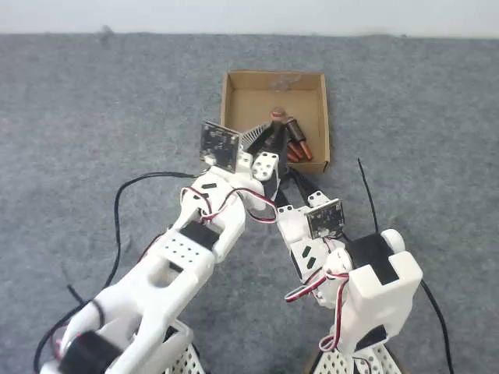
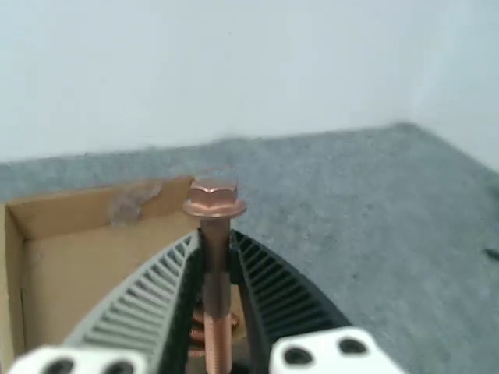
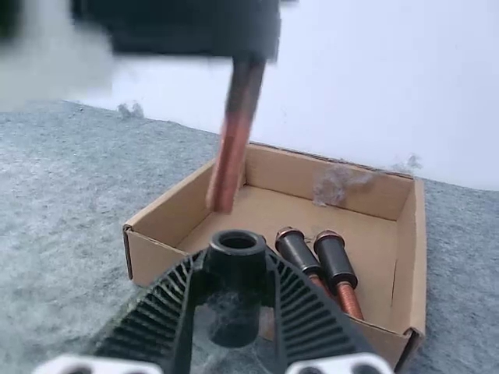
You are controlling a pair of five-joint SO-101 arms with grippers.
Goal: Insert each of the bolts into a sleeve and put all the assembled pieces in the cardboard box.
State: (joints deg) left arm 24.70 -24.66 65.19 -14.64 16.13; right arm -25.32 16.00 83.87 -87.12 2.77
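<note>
Right now the bolt [image 2: 215,273] stands upright, head up, clamped in my left pincer [image 2: 214,238] — its lower end hangs close above the open mouth of the sleeve [image 3: 234,274], not yet in it. My right pincer [image 3: 236,261] grips that sleeve, hole upward, at the near edge of the cardboard box [image 3: 160,234]. Two assembled pieces [image 3: 323,261] lie side by side inside the box — grey carpet [image 1: 86,109] all around.

Looks like a robotics lab bench. Grey felt-like table cover [image 1: 70,109], bare white wall [image 2: 234,62] behind. Two white servo arms [image 1: 183,253], loose black cables [image 1: 366,195].
</note>
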